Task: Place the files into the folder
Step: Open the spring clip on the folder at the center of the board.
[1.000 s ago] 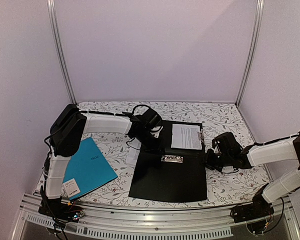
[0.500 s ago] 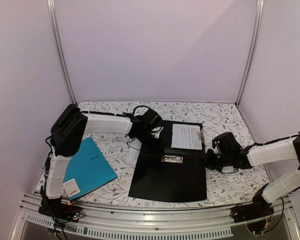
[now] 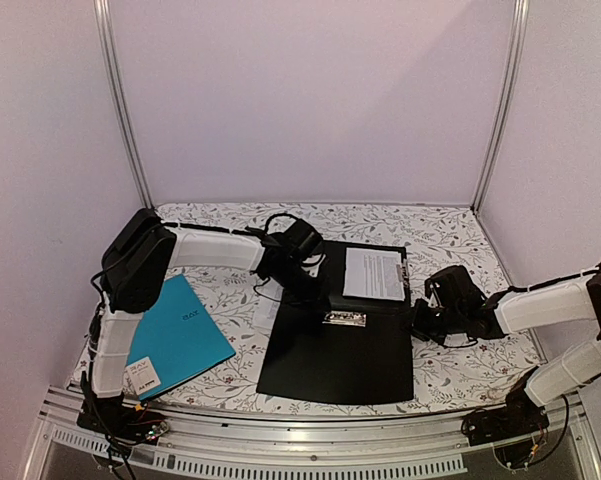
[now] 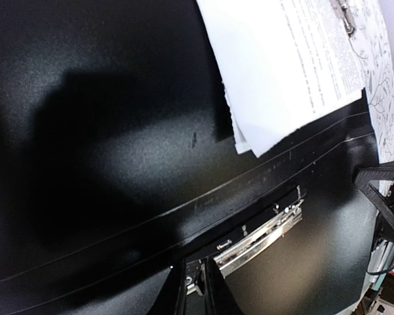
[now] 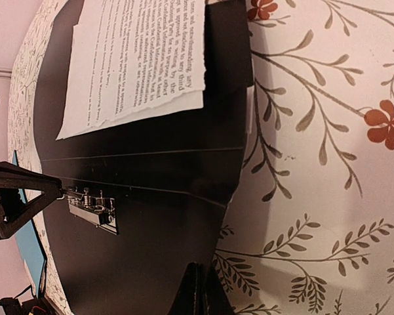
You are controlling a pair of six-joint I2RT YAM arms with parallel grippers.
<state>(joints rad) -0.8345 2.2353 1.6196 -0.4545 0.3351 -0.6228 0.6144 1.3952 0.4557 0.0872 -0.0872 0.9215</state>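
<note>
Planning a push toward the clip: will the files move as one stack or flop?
The files are thin paper sheets, so probably floppy if lifted by an edge. Their near edges sit staggered, so a push would likely fan them. The folder looks smooth, so they may slide easily.

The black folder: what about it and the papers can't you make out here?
Files text: too small from above, only partly readable in the right wrist view.
Folder far-left corner: hidden under the left arm in the top view.
Left end effector: open or shut unclear; its wrist covers it from above.
</note>
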